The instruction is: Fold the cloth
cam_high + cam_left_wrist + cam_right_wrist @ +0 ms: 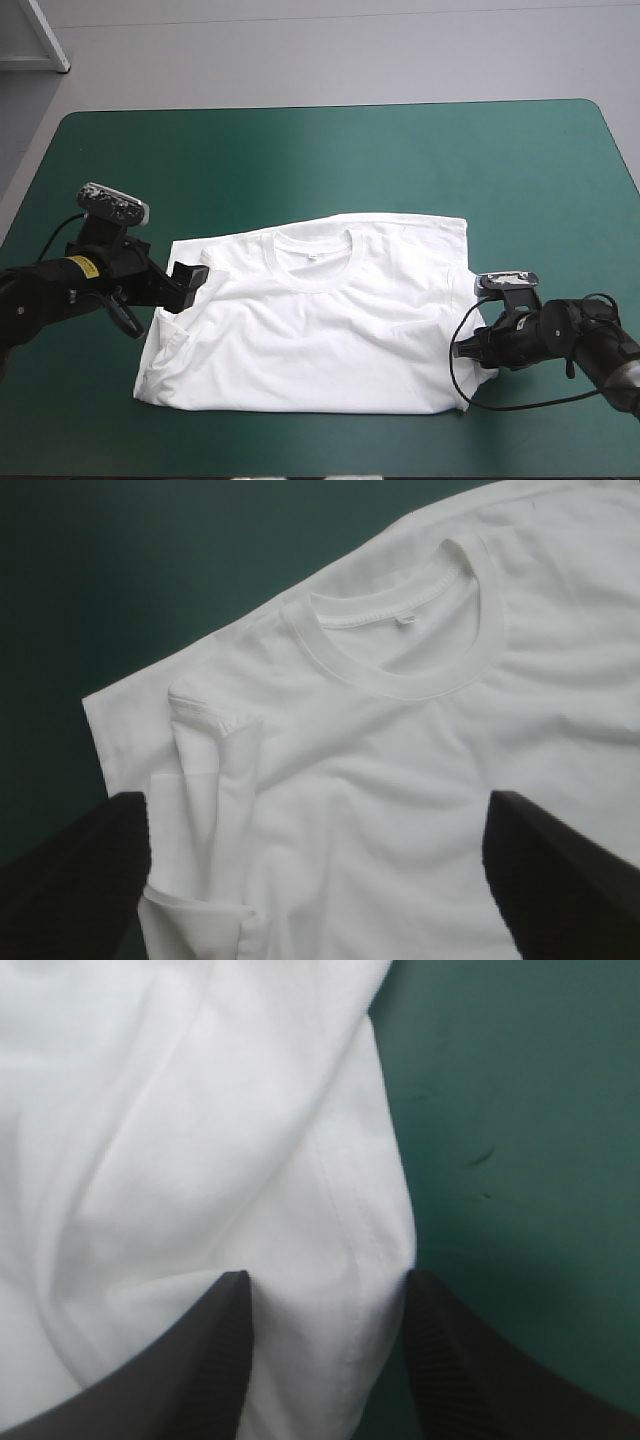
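one t-shirt (320,335), one left claw (318,802), one right claw (325,1282), both parted.

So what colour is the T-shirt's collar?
White: the round ribbed collar, clearest in the left wrist view.

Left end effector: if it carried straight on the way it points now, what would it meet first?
The T-shirt, near its tucked-in sleeve fold. The left end effector, open, points across the white cloth. Its height above the cloth is unclear.

T-shirt (320,330) soft matt cloth; teal-green cover (300,150) matt.
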